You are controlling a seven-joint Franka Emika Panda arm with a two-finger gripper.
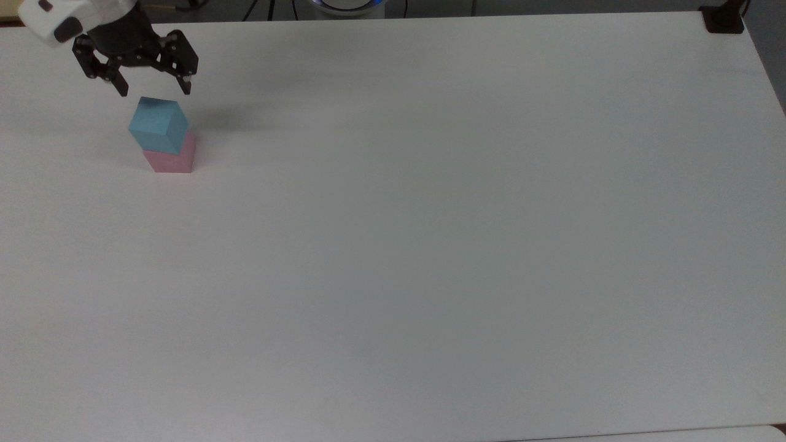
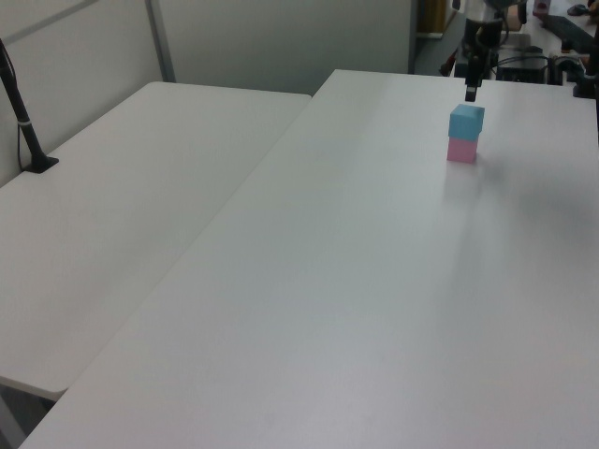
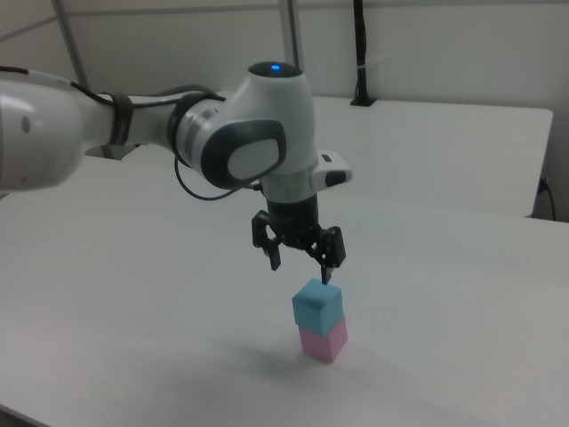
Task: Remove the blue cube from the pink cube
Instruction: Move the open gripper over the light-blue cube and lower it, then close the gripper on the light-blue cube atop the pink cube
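Blue cube: sits on top of the pink cube, twisted a little against it so the edges do not line up; in the right view its near corner juts past the pink one below
Pink cube: rests flat on the white counter, near the top view's upper left corner; in the left view it stands toward the far right of the counter, with the blue cube squarely above it
Hand: black, two-fingered, pointing down; fingers spread apart with nothing between them; it hangs over the stack, not touching either cube
Blue cube against hand: in the right view the hand is just above the cube, one fingertip close over the cube's top rear edge, the other out to the right view's left of it; in the top view the two fingertips straddle the cube's far edge; in the left view the hand shows just above the cube's top face
Arm: white with grey joints, reaching in from the right view's left; a blue light glows on top of the wrist housing
Counter: a shadow lies beside the stack, on the top view's right
Second counter: butts against the first on the left view's left; a black post stands at its edge
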